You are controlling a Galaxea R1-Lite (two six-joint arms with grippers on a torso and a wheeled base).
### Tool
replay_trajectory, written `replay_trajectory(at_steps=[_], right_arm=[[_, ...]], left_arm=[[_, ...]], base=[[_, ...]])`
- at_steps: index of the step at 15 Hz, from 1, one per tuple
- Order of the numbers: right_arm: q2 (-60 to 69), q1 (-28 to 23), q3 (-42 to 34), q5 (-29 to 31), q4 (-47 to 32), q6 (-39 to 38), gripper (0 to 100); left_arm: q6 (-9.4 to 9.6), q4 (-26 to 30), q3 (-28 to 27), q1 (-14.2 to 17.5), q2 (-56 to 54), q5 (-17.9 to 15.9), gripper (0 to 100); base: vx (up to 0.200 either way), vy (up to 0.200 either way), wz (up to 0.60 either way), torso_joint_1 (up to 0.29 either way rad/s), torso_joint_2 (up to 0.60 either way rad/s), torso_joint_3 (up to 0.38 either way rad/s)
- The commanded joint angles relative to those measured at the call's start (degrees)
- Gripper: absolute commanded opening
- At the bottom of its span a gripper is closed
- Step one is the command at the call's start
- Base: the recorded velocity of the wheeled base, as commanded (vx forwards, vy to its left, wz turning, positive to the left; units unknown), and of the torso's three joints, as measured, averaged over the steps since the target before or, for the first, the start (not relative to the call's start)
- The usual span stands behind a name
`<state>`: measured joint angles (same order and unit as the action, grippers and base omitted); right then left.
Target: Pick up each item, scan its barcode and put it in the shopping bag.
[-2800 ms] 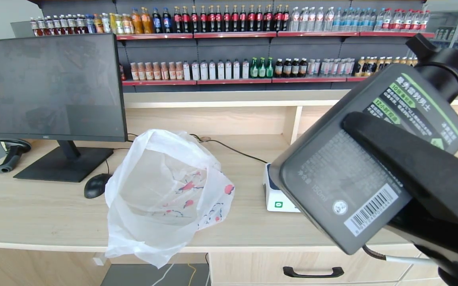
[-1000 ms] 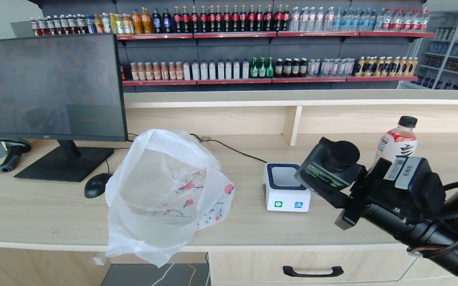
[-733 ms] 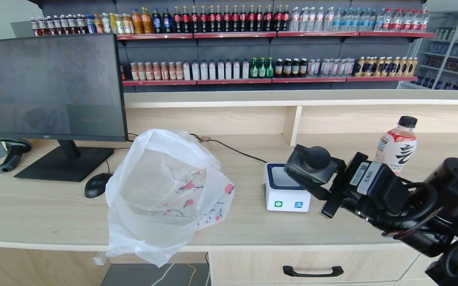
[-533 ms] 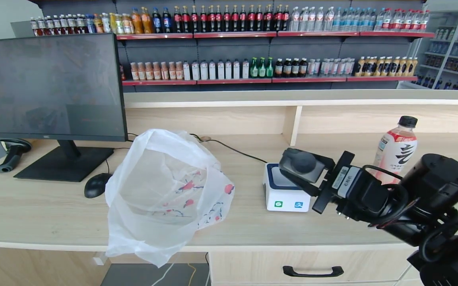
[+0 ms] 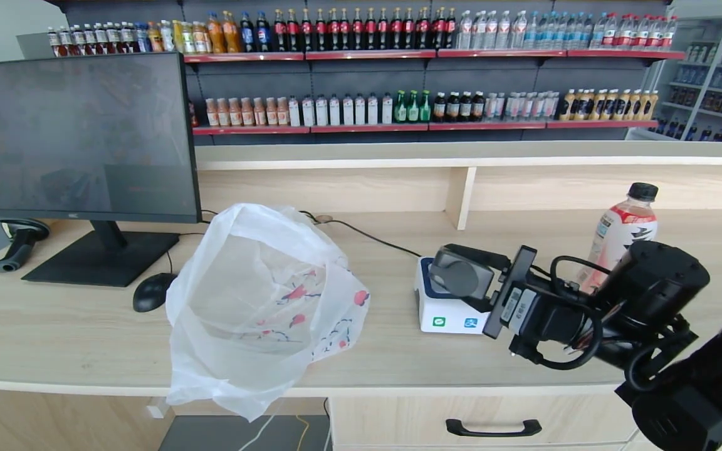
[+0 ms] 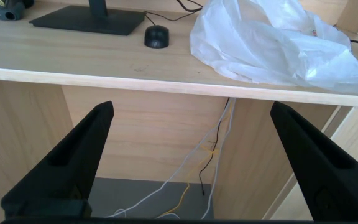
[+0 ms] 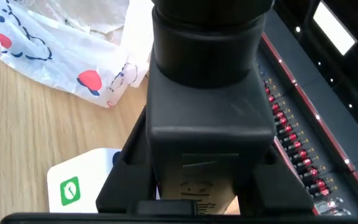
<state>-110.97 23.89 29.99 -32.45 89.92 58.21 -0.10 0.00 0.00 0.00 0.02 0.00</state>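
The left gripper (image 6: 190, 115) is held level in front of the wooden counter (image 5: 54, 338), higher than its top, its two fingers spread wide apart with nothing between them. On the counter, furthest left, a handheld barcode scanner (image 5: 19, 244) sits just left of the dark monitor (image 5: 79, 138), and a black mouse (image 5: 153, 292) lies just right of the monitor's stand. Next comes the white shopping bag (image 5: 261, 300), printed with red marks, standing open and slumping over the counter's front edge. To its right sits the white scanner box (image 5: 442, 316), window facing up. The right gripper (image 5: 470, 272) clamps a dark bottle (image 5: 455, 279) between its fingers, held on its side over the scanner box, cap end toward the counter's front; whether bottle and box touch cannot be told. Further right a pink drink bottle (image 5: 624, 228) with a black cap stands upright, partly hidden behind the right arm. Shelves of bottles (image 5: 398, 69) line the back wall
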Motion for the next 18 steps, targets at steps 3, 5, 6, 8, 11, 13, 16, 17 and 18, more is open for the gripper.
replay_trajectory(at_steps=[3,5,6,8,11,13,16,17,18], right_arm=[[-4.25,-2.18,2.88,-3.06,0.08,3.23,0],[-5.4,-3.85,3.32,-4.37,0.08,4.72,0],[-5.92,-4.38,3.59,-4.99,0.08,5.95,0],[-7.33,-5.0,3.94,-5.08,0.08,8.59,0],[-8.3,-4.91,4.99,-5.17,0.08,10.61,0],[-8.3,-4.91,5.08,-5.17,0.08,10.61,0],[-9.26,-4.91,5.08,-5.17,0.08,10.78,0],[-9.26,-4.91,5.08,-5.17,0.08,10.78,0],[-9.26,-4.91,5.08,-5.17,0.08,10.78,0]], left_arm=[[0.01,0.0,0.0,0.0,-0.02,0.0,100],[-0.08,0.0,0.0,0.0,-0.02,0.0,100],[0.01,0.0,0.0,0.0,-0.02,0.0,100],[0.01,0.0,0.0,0.0,-0.02,0.0,100],[0.01,0.0,0.0,0.0,-0.02,0.0,100],[0.01,0.0,0.0,0.0,-0.02,0.0,100],[0.01,0.0,0.0,0.0,-0.02,0.0,100],[-0.08,0.0,0.0,0.0,-0.02,0.0,100],[-0.08,0.0,0.0,0.0,-0.02,0.0,100]], base=[[0.0,0.0,0.0,0.0,0.0,0.0],[0.0,0.0,0.0,0.0,0.0,0.0],[0.0,0.0,0.0,0.0,0.0,0.0],[0.0,0.0,0.0,0.0,0.0,0.0],[0.0,0.0,0.0,0.0,0.0,0.0],[0.0,0.0,0.0,0.0,0.0,0.0],[0.0,0.0,0.0,0.0,0.0,0.0],[0.0,0.0,0.0,0.0,0.0,0.0],[0.0,0.0,0.0,0.0,0.0,0.0]])
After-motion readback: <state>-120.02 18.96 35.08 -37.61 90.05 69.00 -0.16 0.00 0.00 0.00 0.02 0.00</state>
